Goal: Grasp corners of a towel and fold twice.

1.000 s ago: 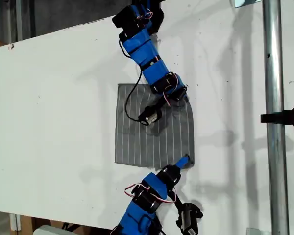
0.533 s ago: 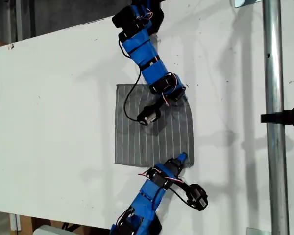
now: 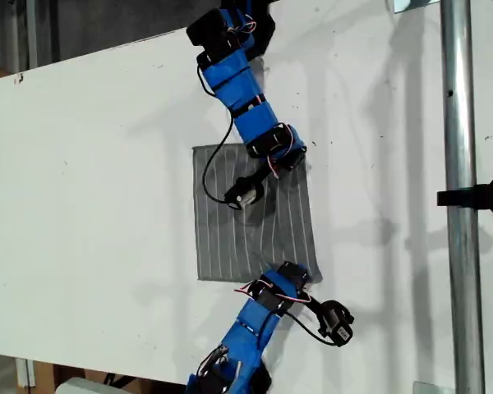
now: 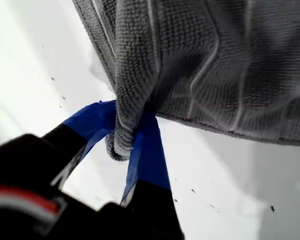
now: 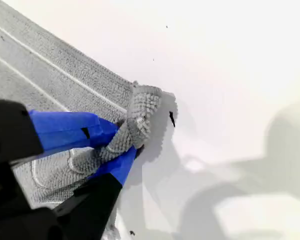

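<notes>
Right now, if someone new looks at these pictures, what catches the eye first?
First, the grey striped towel spread flat mid-table on the white table in the exterior view, with a blue arm at its far edge and another at its near edge. Up close, my first pincer and my second pincer each pinch a bunched corner.

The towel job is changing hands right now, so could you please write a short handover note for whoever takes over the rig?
My first end effector: shut on a pinched corner of the towel.
My second end effector: shut on another bunched towel corner.
Which arm in the exterior view is first or second cannot be told; one is at the towel's far right corner and the other at its near right corner, as the exterior view shows it.
The towel lies mostly flat on the white table.
Done: both corners gripped.
Left: both folds; no fold is visible yet.
</notes>
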### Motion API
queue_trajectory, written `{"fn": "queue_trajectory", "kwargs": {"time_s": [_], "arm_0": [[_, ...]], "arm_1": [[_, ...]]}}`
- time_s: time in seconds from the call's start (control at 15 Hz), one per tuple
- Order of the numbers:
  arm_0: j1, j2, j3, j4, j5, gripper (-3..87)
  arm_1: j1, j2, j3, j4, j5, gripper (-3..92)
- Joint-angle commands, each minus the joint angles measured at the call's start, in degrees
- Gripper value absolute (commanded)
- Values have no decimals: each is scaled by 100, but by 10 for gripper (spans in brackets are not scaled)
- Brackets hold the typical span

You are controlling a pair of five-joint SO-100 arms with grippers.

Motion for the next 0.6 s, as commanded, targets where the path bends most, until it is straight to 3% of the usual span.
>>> {"fn": "queue_trajectory", "kwargs": {"time_s": [0.0, 0.27, 0.33, 0.53], "arm_0": [[185, 888, -290, 598, 466, -28], [721, 2479, -369, 545, 1925, -27], [712, 2777, -334, 545, 1969, -27], [-624, 4236, 1046, 589, 1529, -27]], "arm_1": [[-132, 932, -97, 114, -158, -1], [-1099, 861, -1266, -9, -1318, -1], [-1028, 984, -1274, 18, -1345, -1], [519, 2188, -53, 62, -1055, -1]]}}
